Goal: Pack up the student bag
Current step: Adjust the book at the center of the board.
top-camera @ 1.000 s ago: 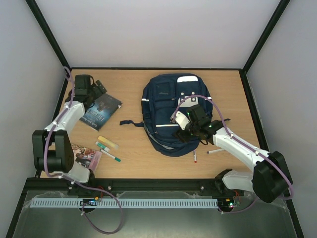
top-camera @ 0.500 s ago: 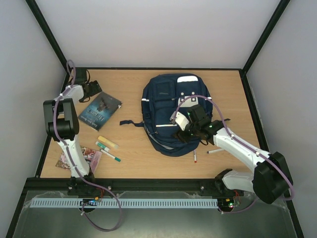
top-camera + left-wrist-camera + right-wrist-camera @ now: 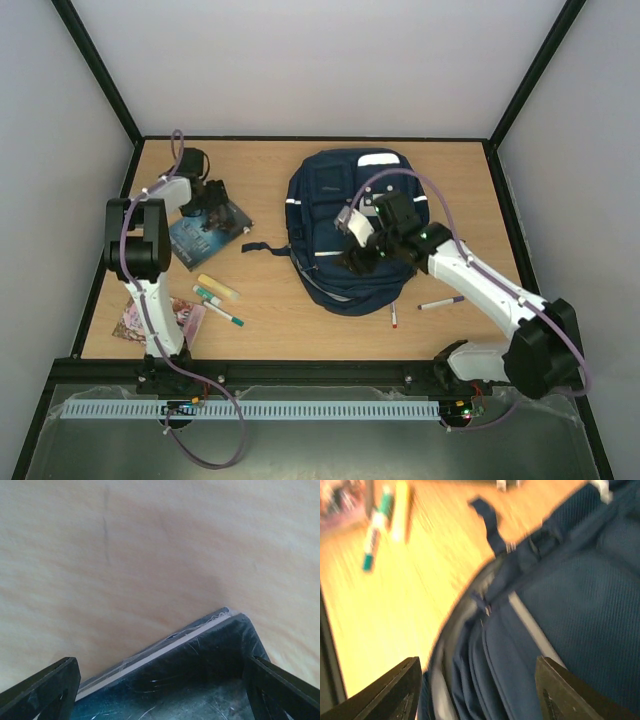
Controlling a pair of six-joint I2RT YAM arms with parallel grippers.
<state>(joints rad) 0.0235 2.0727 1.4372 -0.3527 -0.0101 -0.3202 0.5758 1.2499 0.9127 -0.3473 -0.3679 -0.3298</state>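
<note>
The student bag, navy with white stripes, lies flat in the middle of the table, its top toward the far wall. My right gripper hovers open just over its lower front; in the right wrist view the fingers straddle the bag's zipped seam and hold nothing. My left gripper is at the far corner of a dark book. Seen from the left wrist, the jaws stand wide, the book's corner lies between the fingertips, and no pad touches it.
A yellow highlighter and two green-tipped markers lie left of the bag. A colourful booklet sits at the near left. A red pen and a purple pen lie near the bag's bottom right. Black frame rails border the table.
My left arm swung from the far left corner to the book's far corner, its jaws narrowing slightly. The right gripper moved left and farther onto the bag. The book turned a little.
</note>
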